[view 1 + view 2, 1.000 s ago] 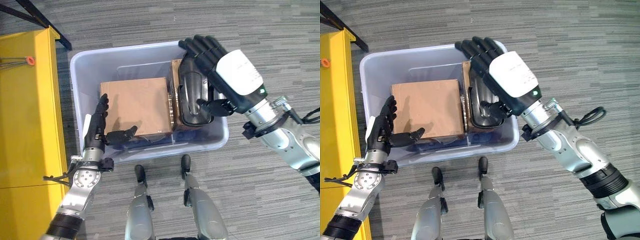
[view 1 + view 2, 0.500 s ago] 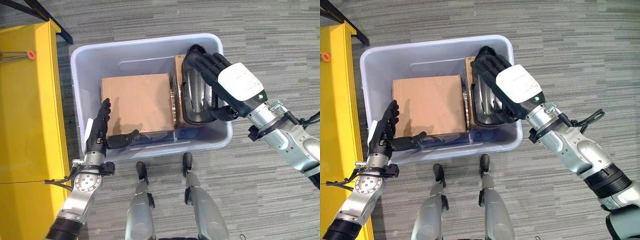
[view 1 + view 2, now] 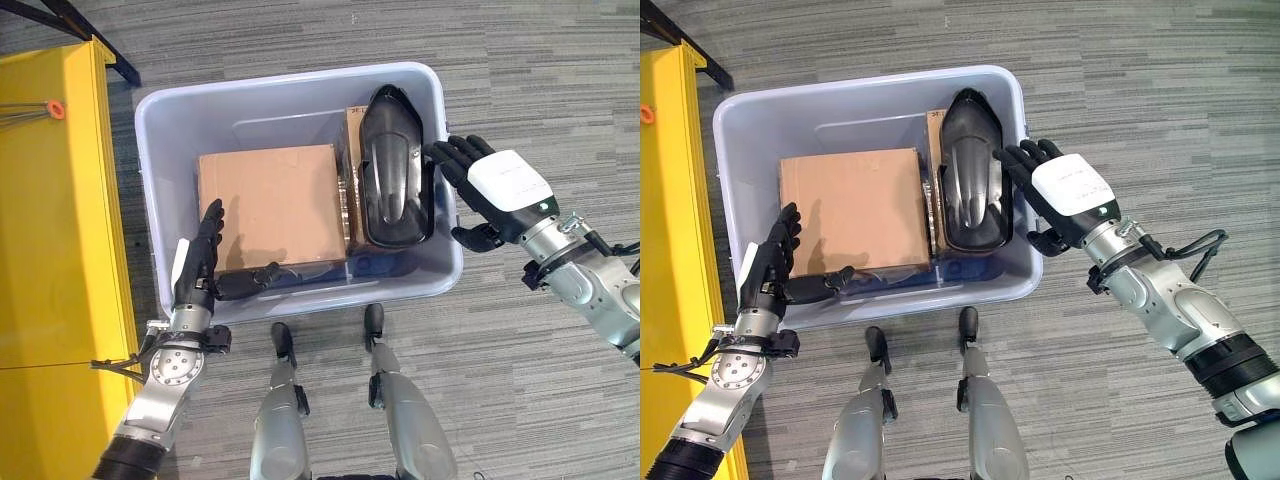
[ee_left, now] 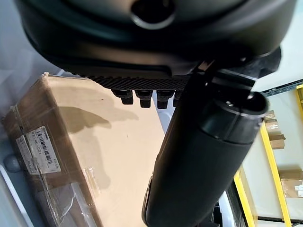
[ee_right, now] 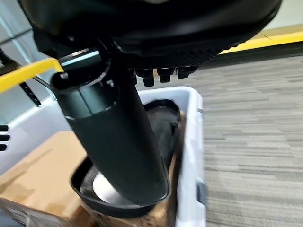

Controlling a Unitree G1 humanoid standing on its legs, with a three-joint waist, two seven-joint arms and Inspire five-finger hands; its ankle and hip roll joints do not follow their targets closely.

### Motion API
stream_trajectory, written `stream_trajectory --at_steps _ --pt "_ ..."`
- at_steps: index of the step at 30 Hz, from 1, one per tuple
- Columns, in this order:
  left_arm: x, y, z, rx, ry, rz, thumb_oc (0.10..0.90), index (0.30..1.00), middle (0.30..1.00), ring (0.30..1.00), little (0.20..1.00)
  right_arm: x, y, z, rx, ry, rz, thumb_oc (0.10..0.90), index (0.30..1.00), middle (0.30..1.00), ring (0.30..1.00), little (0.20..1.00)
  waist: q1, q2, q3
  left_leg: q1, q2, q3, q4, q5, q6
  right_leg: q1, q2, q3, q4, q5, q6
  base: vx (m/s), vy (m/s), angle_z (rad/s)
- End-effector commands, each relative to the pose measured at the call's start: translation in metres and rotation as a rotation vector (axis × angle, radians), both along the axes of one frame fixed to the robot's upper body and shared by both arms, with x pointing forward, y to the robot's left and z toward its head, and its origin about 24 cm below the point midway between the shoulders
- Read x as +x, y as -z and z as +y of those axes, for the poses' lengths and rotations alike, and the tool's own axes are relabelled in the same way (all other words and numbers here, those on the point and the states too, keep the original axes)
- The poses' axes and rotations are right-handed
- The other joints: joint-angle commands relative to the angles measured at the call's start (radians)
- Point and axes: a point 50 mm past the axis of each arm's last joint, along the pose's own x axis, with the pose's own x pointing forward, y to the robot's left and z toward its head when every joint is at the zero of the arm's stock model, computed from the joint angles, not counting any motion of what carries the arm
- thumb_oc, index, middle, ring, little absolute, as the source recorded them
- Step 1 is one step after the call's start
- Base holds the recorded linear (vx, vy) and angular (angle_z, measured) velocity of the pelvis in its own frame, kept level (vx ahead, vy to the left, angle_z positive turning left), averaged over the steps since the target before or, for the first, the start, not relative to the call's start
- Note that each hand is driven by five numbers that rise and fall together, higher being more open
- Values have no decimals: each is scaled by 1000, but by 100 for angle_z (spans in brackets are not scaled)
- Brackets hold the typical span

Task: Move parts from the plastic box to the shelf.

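Right hand, fingers spread and holding nothing, hangs with its fingertips over the plastic box's right wall. Black part lies right inside that wall, long axis front-to-back, so it's the nearer hand.

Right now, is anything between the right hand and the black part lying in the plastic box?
No: the open right hand's fingertips are already over the plastic box's right wall, next to the black part just inside. The part lies uncovered, so nothing visible blocks a reach over the wall.
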Motion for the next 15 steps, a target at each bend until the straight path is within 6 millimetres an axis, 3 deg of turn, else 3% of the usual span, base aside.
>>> stream_trajectory --at_steps 1,10,15 --pt "0 -32 -11 44 51 -174 900 1000 1000 1000 1000 -6 -47 19 -46 -136 -208 900 1000 1000 1000 1000 -14 -34 -14 1 84 -6 3 -12 -26 26 -134 -92 4 -94 130 -8 -31 -2" --pt "4 -30 -13 56 54 -174 900 1000 1000 1000 1000 10 -29 9 -151 -80 -167 900 1000 1000 1000 1000 -4 -27 -14 -29 85 -12 0 -3 -31 -1 -141 -107 4 -92 131 -7 -9 -2" --pt "5 -29 -17 70 77 -173 900 1000 1000 1000 1000 12 -30 7 -142 -68 -212 900 1000 1000 1000 1000 -4 -20 -14 -37 85 -11 -4 1 -32 -11 -142 -110 4 -90 130 -18 3 0"
